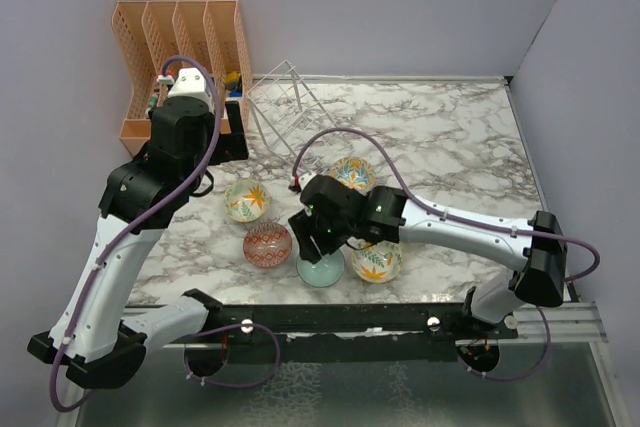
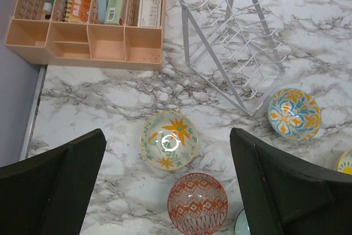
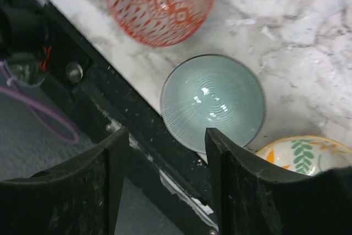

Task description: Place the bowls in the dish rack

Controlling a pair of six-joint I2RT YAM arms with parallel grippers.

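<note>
Open jaws on the right gripper (image 3: pixel 165 141), with nothing held. Just past its fingers, a plain teal bowl (image 3: pixel 213 103), upright on the near edge of the marble table (image 1: pixel 450 147). Left of the teal bowl, a red-patterned bowl (image 3: pixel 159 1), near it but not touching. On the other side, just beside the teal one, a cream bowl with green leaves (image 3: pixel 308 155).

Open jaws on the left gripper (image 2: pixel 168 133) too, very wide, with nothing held. Seen between its fingers, down on the table, a cream bowl with an orange flower (image 2: pixel 169 140), upright. Farther right, a blue and yellow bowl (image 2: pixel 293 113), close to the corner of the dish rack (image 2: pixel 236 42).

White wire rack at the far side of the table, next to an orange plastic organizer (image 2: pixel 88 42) full of small things. All six bowls on the marble, none in the rack.
</note>
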